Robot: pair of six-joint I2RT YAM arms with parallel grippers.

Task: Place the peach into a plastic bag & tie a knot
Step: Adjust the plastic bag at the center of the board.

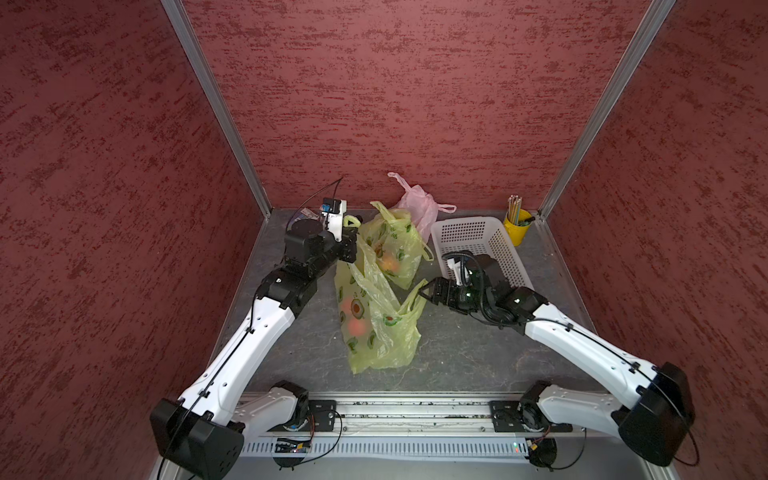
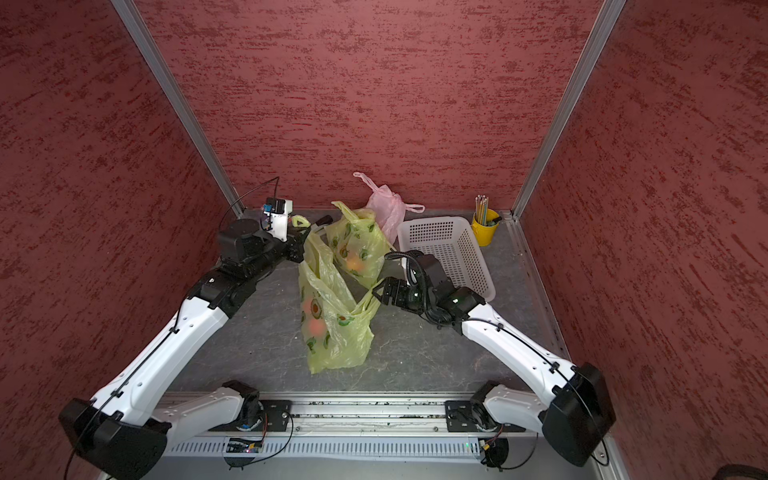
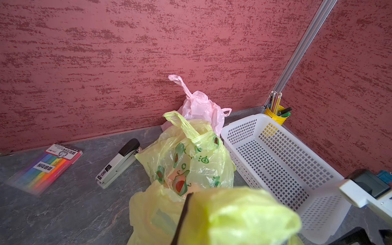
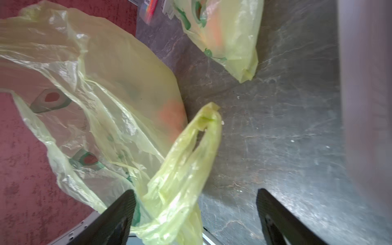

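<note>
1. Peach (image 1: 357, 328): a reddish-orange blur low inside the near bag (image 1: 382, 332), read through the film. A second orange patch sits just above it; I cannot tell whether it is the same fruit or another. The bag slumps on the table (image 1: 457, 353) with its mouth not yet knotted.
2. Left gripper (image 1: 352, 227): clamped on the pinched handle (image 3: 244, 214), raised toward the back. That side of the bag is drawn up into a taut ridge. Likely purpose: keep the mouth high so the fruit stays at the bottom, and give one fixed end for the knot.
3. Right gripper (image 4: 195, 191): jaws wide apart, well above the table. The loose handle (image 4: 191, 152) stands between them and leans against one finger, not pinched. This reads as a set-up for taking that handle and crossing it over the held one.
4. Film: thin, translucent yellow-green with an avocado print, creased all over. The handles are bunched into rope-like loops. Judged slippery and shapeless, so it will sag wherever it is unsupported.
5. Far bag (image 1: 392, 245): same print, handles knotted, orange fruit inside, probably set back out of the way. The pink bag (image 3: 201, 106) behind it is also knotted and rests against the back wall.
6. Surroundings: a rigid white perforated basket (image 1: 461, 237) sits beside the right arm, and a yellow cup (image 1: 517, 228) of pencils stands in the corner. A stapler (image 3: 118, 163) and a marker pack (image 3: 46, 165) lie flat near the wall. The table is grey, stone-veined and faintly glossy.
</note>
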